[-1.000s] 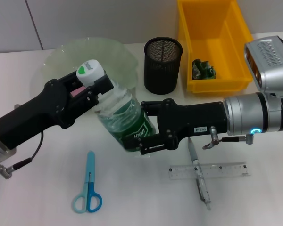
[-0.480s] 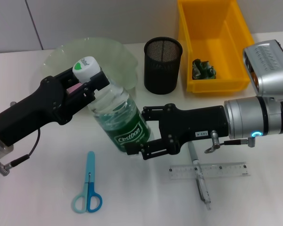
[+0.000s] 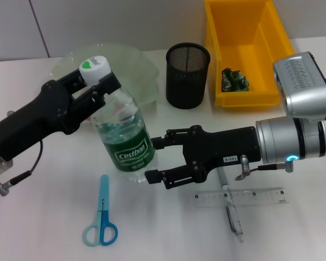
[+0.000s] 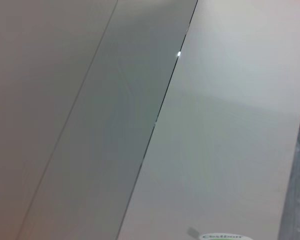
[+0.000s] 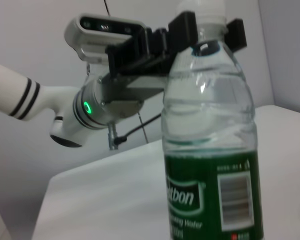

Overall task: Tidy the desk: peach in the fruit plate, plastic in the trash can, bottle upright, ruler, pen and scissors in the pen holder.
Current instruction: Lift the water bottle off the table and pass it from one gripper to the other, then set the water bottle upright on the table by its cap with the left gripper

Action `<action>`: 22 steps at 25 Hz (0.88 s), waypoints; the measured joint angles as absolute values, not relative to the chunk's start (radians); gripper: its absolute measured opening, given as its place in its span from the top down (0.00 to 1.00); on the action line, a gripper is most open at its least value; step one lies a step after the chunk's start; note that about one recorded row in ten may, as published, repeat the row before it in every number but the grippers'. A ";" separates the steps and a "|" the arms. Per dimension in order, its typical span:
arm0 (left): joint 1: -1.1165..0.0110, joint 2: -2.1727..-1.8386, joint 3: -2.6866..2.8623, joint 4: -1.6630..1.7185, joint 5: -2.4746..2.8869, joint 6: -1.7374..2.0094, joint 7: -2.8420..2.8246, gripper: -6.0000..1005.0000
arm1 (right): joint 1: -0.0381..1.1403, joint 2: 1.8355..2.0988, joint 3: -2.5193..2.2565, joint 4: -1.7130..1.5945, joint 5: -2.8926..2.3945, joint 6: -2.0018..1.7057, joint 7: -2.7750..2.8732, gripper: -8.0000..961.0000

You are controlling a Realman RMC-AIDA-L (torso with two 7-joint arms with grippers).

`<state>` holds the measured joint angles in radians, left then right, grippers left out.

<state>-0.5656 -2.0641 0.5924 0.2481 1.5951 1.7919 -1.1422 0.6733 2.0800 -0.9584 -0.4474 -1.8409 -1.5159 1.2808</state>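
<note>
The bottle (image 3: 123,138) hangs almost upright above the desk (image 3: 43,217), its cap (image 3: 93,67) leaning slightly left. My left gripper (image 3: 95,86) is shut on its neck just under the cap; the right wrist view shows the left gripper (image 5: 207,31) on the bottle (image 5: 210,150) from the other side. My right gripper (image 3: 151,159) is open at the bottle's lower right side. The scissors (image 3: 101,217) lie at the front left. The pen (image 3: 229,202) lies across the ruler (image 3: 242,197). The pen holder (image 3: 187,76) and the trash can (image 3: 244,32), holding crumpled green plastic (image 3: 234,79), stand behind. The fruit plate (image 3: 131,65) sits at the back left. The peach is hidden.
The wall runs behind the desk. My right arm's silver forearm (image 3: 299,141) stretches across in front of the trash can, above the ruler and the pen. The left wrist view shows mostly wall panels and an edge of the cap (image 4: 220,237).
The bottle swung from leaning back to almost upright above the desk. My left gripper moved a little left with the neck. My right gripper came off the bottle's base and sits lower.
</note>
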 joint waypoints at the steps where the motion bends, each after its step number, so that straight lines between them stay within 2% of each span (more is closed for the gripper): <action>1: -0.564 -2.064 0.587 0.256 1.595 1.790 -1.142 0.57 | 0.673 2.080 -0.960 -0.447 -1.841 -1.511 1.281 0.16; 22: -0.472 -2.062 0.429 0.325 1.592 1.624 -0.902 0.57 | 0.608 2.086 -0.939 -0.438 -1.780 -1.363 1.156 0.16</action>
<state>-0.4723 -2.0618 0.4291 0.3252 1.5915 1.6243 -0.9023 0.6083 2.0865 -0.9394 -0.4382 -1.7802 -1.3628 1.1558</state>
